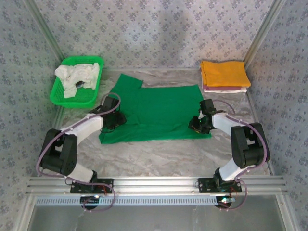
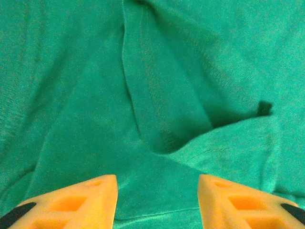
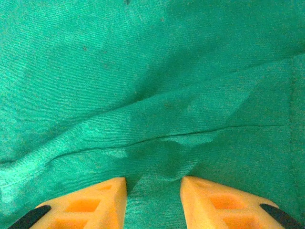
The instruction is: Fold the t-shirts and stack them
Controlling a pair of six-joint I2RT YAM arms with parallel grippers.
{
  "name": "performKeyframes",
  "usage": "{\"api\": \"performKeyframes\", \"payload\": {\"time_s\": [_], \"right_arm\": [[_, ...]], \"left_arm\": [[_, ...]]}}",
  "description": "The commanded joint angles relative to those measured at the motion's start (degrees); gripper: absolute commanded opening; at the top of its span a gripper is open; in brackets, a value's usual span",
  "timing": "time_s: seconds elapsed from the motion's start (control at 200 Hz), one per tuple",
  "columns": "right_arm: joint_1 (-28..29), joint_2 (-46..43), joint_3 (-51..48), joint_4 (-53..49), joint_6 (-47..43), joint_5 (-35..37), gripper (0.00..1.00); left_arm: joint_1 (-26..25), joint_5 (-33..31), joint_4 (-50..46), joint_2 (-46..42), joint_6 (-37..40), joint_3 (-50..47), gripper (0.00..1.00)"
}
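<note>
A bright green t-shirt (image 1: 159,110) lies spread flat across the middle of the table, one sleeve (image 1: 129,81) pointing to the back left. My left gripper (image 1: 117,119) is at the shirt's left edge. In the left wrist view it (image 2: 157,191) stands open, its orange fingers (image 2: 90,200) well apart above smooth green cloth (image 2: 181,95) with a fold ahead of them. My right gripper (image 1: 197,124) rests at the shirt's near right edge. In the right wrist view it (image 3: 153,191) is part open over a raised pucker of the green cloth (image 3: 143,71), with wrinkles running toward the gap.
At the back left, a green mesh basket (image 1: 60,96) holds crumpled whitish t-shirts (image 1: 77,77). A folded orange-yellow t-shirt (image 1: 224,72) tops a pale folded stack (image 1: 226,89) at the back right. Patterned walls and metal posts close in the table on three sides.
</note>
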Motion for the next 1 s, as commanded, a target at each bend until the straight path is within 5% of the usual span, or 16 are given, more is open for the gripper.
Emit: {"api": "performKeyframes", "payload": {"time_s": [0.0, 0.145, 0.47, 0.59, 0.994], "right_arm": [[-0.01, 1.74, -0.50, -1.43, -0.63, 0.83, 0.39], [-0.02, 1.44, -0.74, -1.69, -0.79, 1.11, 0.39], [-0.23, 1.10, -1.02, -1.77, -0.71, 1.46, 0.39], [-0.20, 1.00, -1.12, -1.79, -0.53, 1.55, 0.39], [-0.35, 0.88, -1.29, -1.62, -0.26, 1.46, 0.40]], "left_arm": [[0.38, 2.41, 3.76, 1.45, -1.78, -0.32, 0.48], [0.39, 3.02, 5.65, 3.23, -1.52, 0.09, 0.46], [0.30, 2.87, 5.48, 5.82, -0.20, 2.48, 0.06], [-0.03, 1.64, 3.91, 5.16, 0.46, 3.55, 0.00], [-2.79, -1.59, -0.72, 10.23, 6.31, 15.82, 0.00]]}}
